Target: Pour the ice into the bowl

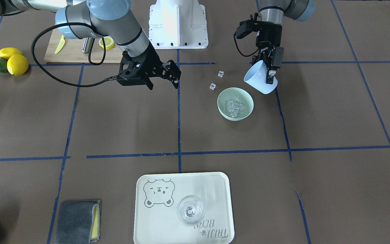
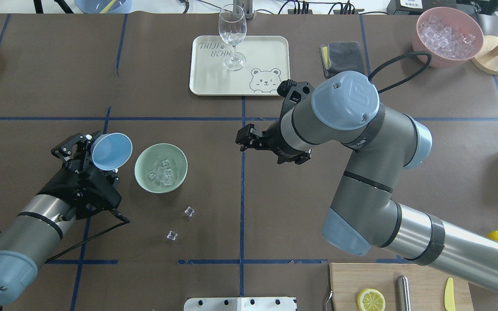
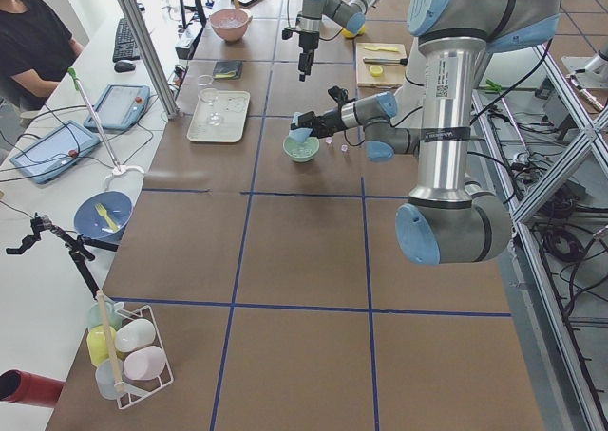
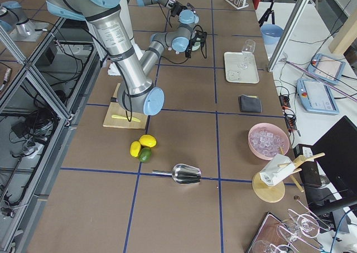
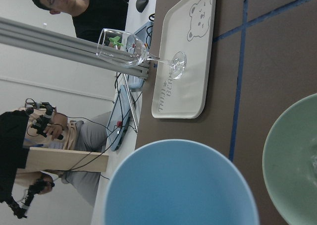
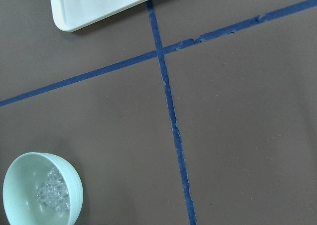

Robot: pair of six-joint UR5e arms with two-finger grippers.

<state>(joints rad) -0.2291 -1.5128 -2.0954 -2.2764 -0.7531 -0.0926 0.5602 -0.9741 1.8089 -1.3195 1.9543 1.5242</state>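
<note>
My left hand is clamped around the body of a round pale blue cup, both fingers outside; the cup hangs tilted above the brown paper-covered tabletop, its mouth turned toward the bowl side, and in my left wrist view its inside shows plain blue; just beside this hand, inboard of it and a little lower, sits the round pale mint-green matte bowl, upright on the tabletop, apart from the cup; a small heap of clear glassy ice cubes lies in the bottom of the bowl; two stray clear cubes lie on the tabletop outside it, inboard of my left hand and on the side toward my base, one nearer my base than the other, both apart from the bowl's wall.

My right hand hangs above the tabletop with its fingers spread and nothing between them, well apart from the bowl and from my left hand, close over a blue tape line; beyond this hand, away from my base, lies a cream rectangular tray with a printed bear, and a clear stemmed glass stands upright on it.
</note>
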